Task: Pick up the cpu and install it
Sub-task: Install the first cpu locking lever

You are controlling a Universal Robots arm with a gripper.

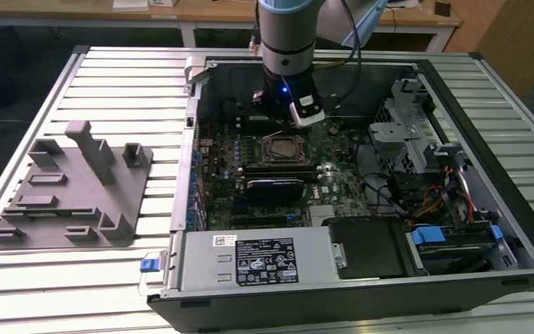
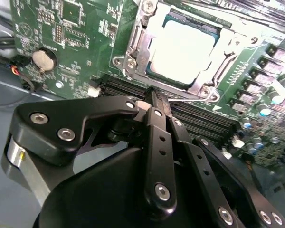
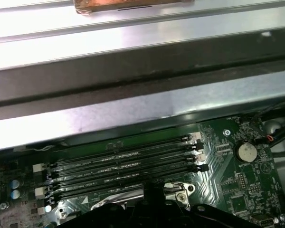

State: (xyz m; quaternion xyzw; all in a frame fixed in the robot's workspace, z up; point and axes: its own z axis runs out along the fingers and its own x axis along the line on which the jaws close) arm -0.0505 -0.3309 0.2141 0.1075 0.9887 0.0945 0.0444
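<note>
In the exterior view, the arm (image 1: 286,42) stood over the open case (image 1: 360,292), its gripper (image 1: 286,115) hanging just above the socket (image 1: 283,148) on the motherboard (image 1: 341,149). The grey fixture (image 1: 72,195) lay on the table (image 1: 63,278), well apart from the socket toward the exterior view's left.

In the second wrist view, the cpu (image 2: 183,50) lay flat in the socket, silver top up, square, with no long axis, its edges lined up with the socket frame. The gripper (image 2: 154,97) was near it, fingers pressed together and holding nothing. A coin cell (image 2: 43,59) sat farther off on the board.

In the first wrist view, the memory slots (image 3: 123,166) ran beside the socket's frame, the coin cell (image 3: 246,152) beyond their end.
</note>
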